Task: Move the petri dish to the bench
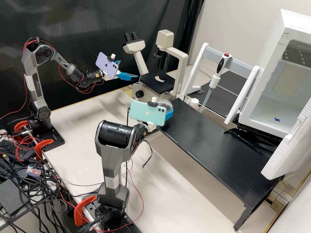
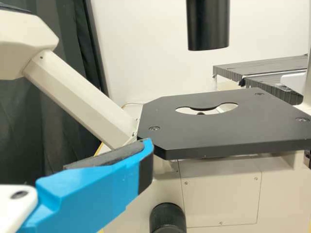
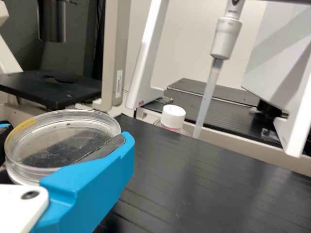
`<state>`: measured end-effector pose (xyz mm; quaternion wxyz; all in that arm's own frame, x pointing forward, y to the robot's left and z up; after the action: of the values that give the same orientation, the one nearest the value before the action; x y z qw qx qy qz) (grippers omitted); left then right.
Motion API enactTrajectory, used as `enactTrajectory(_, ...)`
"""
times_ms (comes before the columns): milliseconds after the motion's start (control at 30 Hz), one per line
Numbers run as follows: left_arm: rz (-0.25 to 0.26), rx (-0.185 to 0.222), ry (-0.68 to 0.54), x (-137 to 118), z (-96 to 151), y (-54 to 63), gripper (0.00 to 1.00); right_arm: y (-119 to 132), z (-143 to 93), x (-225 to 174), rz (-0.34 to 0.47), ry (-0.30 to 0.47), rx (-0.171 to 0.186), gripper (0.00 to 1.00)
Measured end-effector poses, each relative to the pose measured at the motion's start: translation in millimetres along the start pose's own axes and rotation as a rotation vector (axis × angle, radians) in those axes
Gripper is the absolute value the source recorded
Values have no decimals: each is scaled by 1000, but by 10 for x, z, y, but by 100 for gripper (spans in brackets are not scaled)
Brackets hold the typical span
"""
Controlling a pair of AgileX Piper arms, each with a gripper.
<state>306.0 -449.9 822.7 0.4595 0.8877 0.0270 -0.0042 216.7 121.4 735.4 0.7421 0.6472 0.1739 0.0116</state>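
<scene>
Right end effector (image 1: 168,112) holding the petri dish (image 3: 63,141), blue fingers on either side of its rim, dish roughly level with a yellowish patch at one edge; dish at the microscope end of the black desk (image 1: 223,145), can't tell if it touches the top; left end effector (image 1: 129,69) wide, nothing between its fingers, near the microscope (image 1: 157,81); microscope stage (image 2: 233,121) black, bare around a round opening, eyepieces (image 1: 131,37) on the side toward the dark curtain (image 1: 97,19).

Farther out, white-capped bottle (image 3: 173,118) just beside the black desk; pipette (image 1: 217,72) hanging tip-down from a white-and-grey frame (image 1: 198,64), tip near the bottle; white incubator (image 1: 259,113) past the desk, door (image 1: 288,149) open, small blue piece (image 1: 277,119) inside; phones on both arms, purple (image 1: 107,65) on left, mint green (image 1: 147,112) on right; tangled cables (image 1: 42,197) by the arm bases, red clamps (image 1: 81,210) at the white desk's edge.
</scene>
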Motion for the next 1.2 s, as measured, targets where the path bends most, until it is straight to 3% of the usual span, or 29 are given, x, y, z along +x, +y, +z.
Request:
enactTrajectory(633, 0, 0, 0, 0, 0, 0, 100, -109, 68, 43, -36, -7, -35, 0)
enactTrajectory(667, 0, 0, 0, 0, 0, 0, 100, -101, 74, 45, -32, -7, -36, 100)
enactTrajectory(1200, 0, 0, 0, 0, 0, 0, 100, -65, 129, 39, -15, -27, -36, 100)
